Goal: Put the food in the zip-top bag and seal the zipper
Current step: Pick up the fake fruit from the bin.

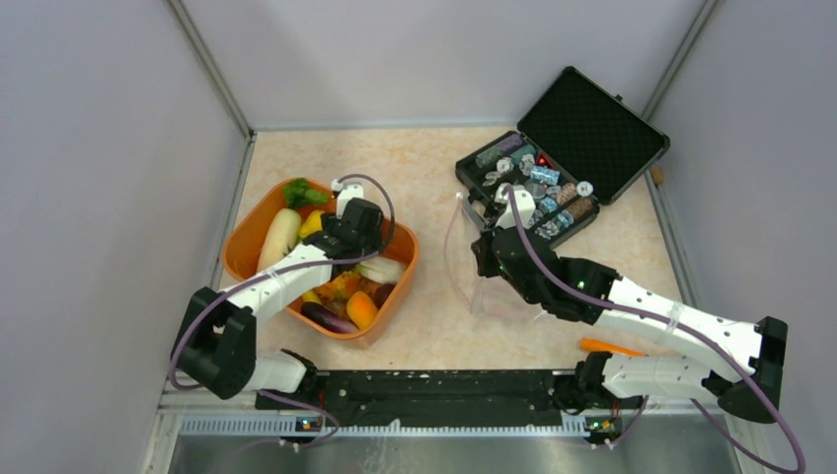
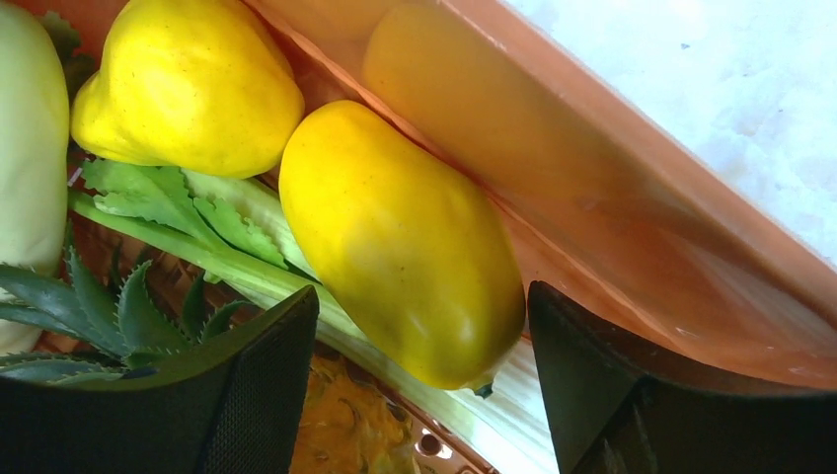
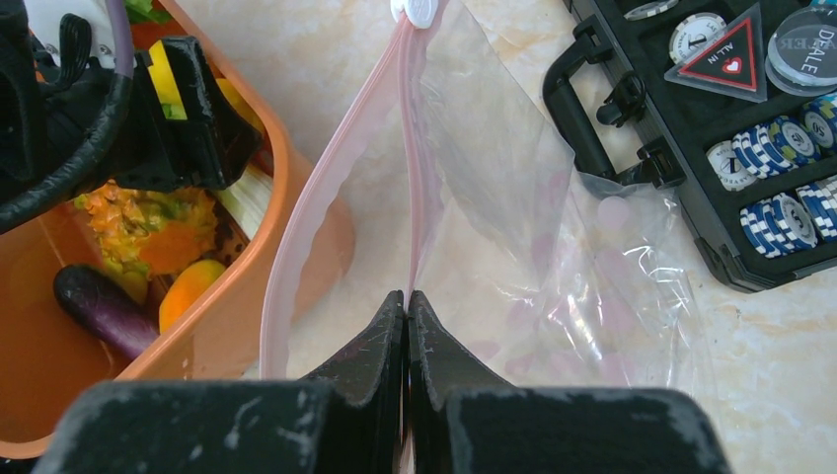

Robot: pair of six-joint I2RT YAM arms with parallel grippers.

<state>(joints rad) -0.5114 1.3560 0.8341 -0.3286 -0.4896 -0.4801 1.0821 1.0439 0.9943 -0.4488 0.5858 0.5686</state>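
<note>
My left gripper is down in the orange tub and open. In the left wrist view its fingers stand either side of a yellow lemon without touching it. A yellow bell pepper, the leafy stalk and the pineapple crown lie beside it. The purple eggplant lies at the tub's near end. My right gripper is shut on the pinkish zipper of the zip-top bag, whose mouth gapes toward the tub. The bag looks empty.
An open black case of chips and trinkets stands at the back right, touching the bag's far side. A small orange item lies near the right arm's base. Grey walls close in the table on three sides.
</note>
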